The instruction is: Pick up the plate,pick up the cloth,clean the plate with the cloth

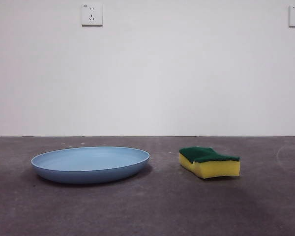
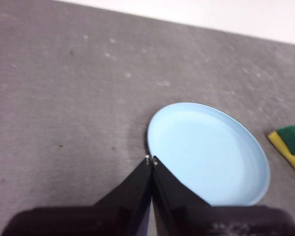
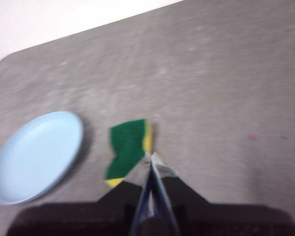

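A dark grey surface [image 1: 152, 206] is seen before a plain white wall carrying two sockets [image 1: 92, 14]. One plate [image 1: 91, 163] and one cloth [image 1: 209, 162] – a sponge, green side up – are laid apart on it. The left tool [image 2: 151, 160] is clenched above the plate's rim; the right tool [image 3: 151, 158] is clenched over the cloth, nothing grasped.
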`<state>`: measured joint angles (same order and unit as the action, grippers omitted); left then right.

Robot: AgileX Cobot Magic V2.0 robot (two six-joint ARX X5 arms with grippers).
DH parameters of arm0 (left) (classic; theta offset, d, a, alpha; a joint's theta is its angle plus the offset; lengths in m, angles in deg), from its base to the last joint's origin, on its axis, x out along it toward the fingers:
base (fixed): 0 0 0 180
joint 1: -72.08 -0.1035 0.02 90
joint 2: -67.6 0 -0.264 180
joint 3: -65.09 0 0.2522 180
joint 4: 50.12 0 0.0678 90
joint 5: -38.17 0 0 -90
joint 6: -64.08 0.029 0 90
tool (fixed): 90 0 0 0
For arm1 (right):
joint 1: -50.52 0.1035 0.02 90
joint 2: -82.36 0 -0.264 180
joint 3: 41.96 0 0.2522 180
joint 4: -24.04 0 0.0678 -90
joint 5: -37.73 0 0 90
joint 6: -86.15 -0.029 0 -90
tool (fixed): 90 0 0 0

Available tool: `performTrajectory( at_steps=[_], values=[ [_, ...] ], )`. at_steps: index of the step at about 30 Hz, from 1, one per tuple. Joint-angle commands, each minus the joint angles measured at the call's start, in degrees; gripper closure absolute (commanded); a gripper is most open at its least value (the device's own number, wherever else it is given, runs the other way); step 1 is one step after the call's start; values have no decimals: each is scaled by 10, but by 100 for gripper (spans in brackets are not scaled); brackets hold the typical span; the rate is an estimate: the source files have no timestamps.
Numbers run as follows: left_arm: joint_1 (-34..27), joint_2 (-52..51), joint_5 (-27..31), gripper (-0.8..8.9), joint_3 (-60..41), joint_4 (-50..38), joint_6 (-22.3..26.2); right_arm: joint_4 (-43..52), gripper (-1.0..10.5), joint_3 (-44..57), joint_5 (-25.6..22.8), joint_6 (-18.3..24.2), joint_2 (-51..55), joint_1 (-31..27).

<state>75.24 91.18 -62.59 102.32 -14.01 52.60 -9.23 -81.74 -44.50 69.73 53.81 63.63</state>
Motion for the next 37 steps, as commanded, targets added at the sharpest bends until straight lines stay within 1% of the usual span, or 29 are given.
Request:
performTrajectory(
  at_steps=[1,2,5,8,10,11,12,14,15,16,17,18,23,30,33,37],
  values=[
    [-1,59,-26,818,47,24,28,-9,948,-41,38,9,-54,0],
    [-2,82,-35,818,66,37,32,-20,947,-62,58,10,-80,0],
    [-1,141,-60,816,116,70,32,-59,946,-115,91,27,-142,0],
    [-1,191,-87,814,155,90,31,-94,944,-160,106,57,-193,0],
    [-1,216,-104,807,172,94,31,-111,934,-182,118,66,-218,0],
    [-1,226,-116,781,177,94,31,-119,901,-191,118,69,-229,0],
    [-1,233,-126,733,181,93,31,-125,852,-198,117,69,-237,0],
    [-1,245,-141,586,183,87,24,-129,697,-208,117,69,-249,0],
    [-1,249,-142,545,183,87,21,-129,638,-209,117,69,-251,0],
    [-1,253,-142,527,183,87,19,-129,555,-210,117,69,-253,0],
    [-1,256,-142,530,183,88,14,-129,505,-210,116,69,-254,0],
    [-1,260,-142,530,183,87,9,-129,492,-210,116,69,-254,0],
    [-1,310,-154,530,183,49,9,-129,499,-210,116,69,-253,1],
    [8,446,-146,530,221,14,10,-130,501,-210,117,68,-253,1],
    [13,511,-121,530,248,5,12,-130,501,-210,117,68,-253,1],
    [22,581,-116,530,277,-16,12,-130,501,-210,118,66,-253,1]
  ],
)
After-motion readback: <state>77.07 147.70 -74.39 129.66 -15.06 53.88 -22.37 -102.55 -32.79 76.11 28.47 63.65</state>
